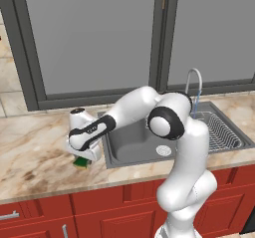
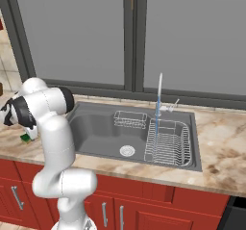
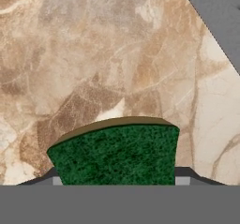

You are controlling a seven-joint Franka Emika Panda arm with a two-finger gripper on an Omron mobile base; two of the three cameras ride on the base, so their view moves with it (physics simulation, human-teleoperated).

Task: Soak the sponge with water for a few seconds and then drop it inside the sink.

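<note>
The two-finger gripper (image 3: 115,178) seems closed around the flat dark-green, yellow-backed sponge (image 3: 115,155) – fingertips barely visible – so a shallow pinch could slip on lifting toward the dark grey metal sink (image 1: 130,145).

Dark green speckled sponge (image 3: 115,156) with yellow edge, beige-brown marbled counter (image 3: 93,54), dark grey sink (image 2: 96,128), red cabinets (image 1: 50,212)

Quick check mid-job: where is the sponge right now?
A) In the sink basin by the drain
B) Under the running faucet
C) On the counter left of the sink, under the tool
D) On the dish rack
C: the sponge lies on the counter left of the sink, with the tool right over it; the hand view shows marble around it.
</note>
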